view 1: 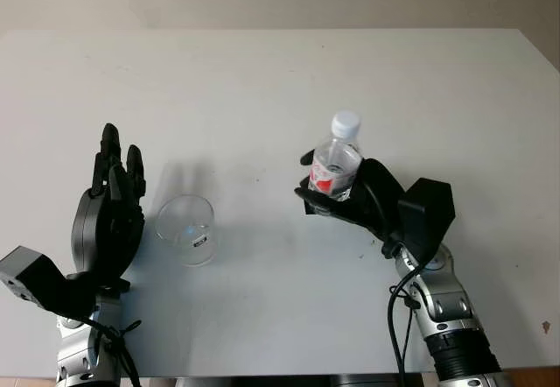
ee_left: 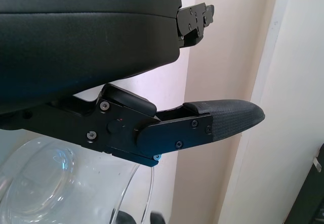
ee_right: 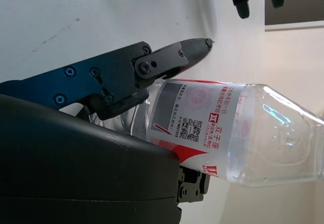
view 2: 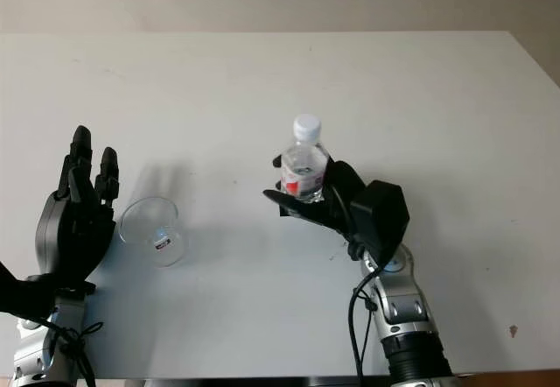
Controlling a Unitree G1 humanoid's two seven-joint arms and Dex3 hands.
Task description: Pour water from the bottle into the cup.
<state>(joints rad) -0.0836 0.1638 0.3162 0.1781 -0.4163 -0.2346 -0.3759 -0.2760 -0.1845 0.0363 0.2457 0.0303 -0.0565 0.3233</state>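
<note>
Gripping the clear bottle [view 1: 337,166] around its labelled body, right of frame centre, the right hand [view 1: 350,196] holds it upright with the white cap on. The clear cup [view 1: 186,228] stands lower left, apparently empty. Beside it, the left hand [view 1: 109,210] is open, holding nothing.

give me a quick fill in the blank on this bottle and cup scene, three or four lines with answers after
1. The right hand is closed around the ____.
2. The bottle wears a ____ cap and stands upright.
3. The open left hand is beside the clear ____ on the table.
4. The cup lies to the ____ hand's side of the bottle.

Missing words: bottle; white; cup; left
</note>
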